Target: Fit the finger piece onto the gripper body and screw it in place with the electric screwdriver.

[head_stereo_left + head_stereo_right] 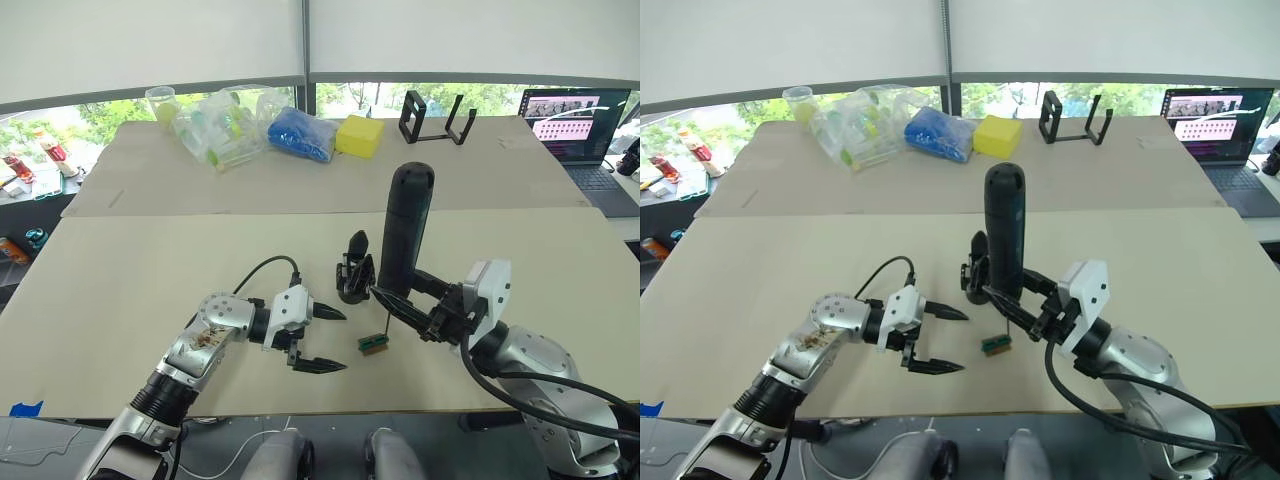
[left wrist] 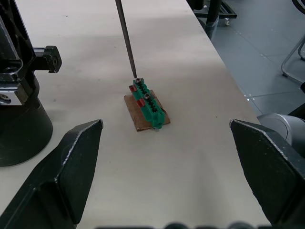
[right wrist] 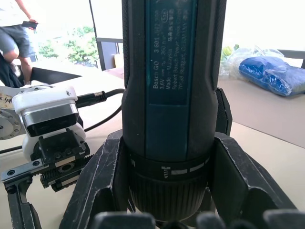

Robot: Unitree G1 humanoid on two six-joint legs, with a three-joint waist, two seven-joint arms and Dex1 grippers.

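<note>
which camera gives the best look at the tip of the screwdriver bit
The left wrist view: the bit's tip stands on the green-and-brown block, unobstructed. Both eye views show the bit only as a thin sliver, and the right wrist view shows just the electric screwdriver body.

On a beige table [image 1: 120, 300], the electric screwdriver [image 1: 405, 235] is held nearly upright by the right gripper [image 1: 425, 310], whose fingers are closed around its lower end. Its thin bit is angled down to a small green-and-brown block [image 1: 372, 344]. Just beside the screwdriver, to its left, the gripper body [image 1: 353, 272] stands on the table. The left gripper [image 1: 325, 340] is seen near the block with its fingers spread apart, holding nothing. Plastic bags [image 1: 215, 125], a blue bundle [image 1: 300, 133], a yellow block [image 1: 359, 135] and a laptop [image 1: 575, 125] are seen at the far side.
</note>
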